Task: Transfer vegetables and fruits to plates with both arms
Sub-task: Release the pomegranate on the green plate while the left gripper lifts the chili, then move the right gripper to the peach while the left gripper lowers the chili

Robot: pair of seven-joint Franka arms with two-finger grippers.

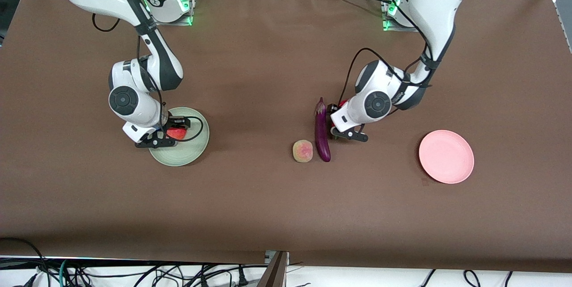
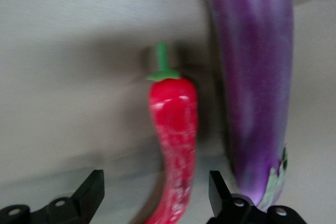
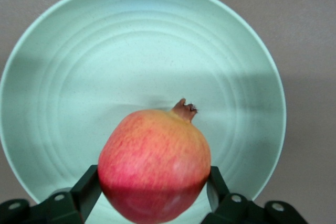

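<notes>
Peach (image 1: 302, 150): nearest the front camera, on the tabletop (image 1: 268, 215) just beside the eggplant (image 1: 321, 132); likely soft, bruisable.
Eggplant: long axis runs toward the camera, calyx end farthest from it; glossy, probably slippery; grip mid-body.
Chili (image 2: 173, 150): beside the eggplant, stem away from the wrist; light, thin; take mid-length. Left gripper (image 2: 157, 192) low over it, fingers apart either side.
Pomegranate (image 3: 155, 163): round, firm; over the green plate (image 3: 63, 77), between the right gripper (image 3: 152, 195) fingers, contact unclear.
Pink plate (image 1: 446, 156): bare.
</notes>
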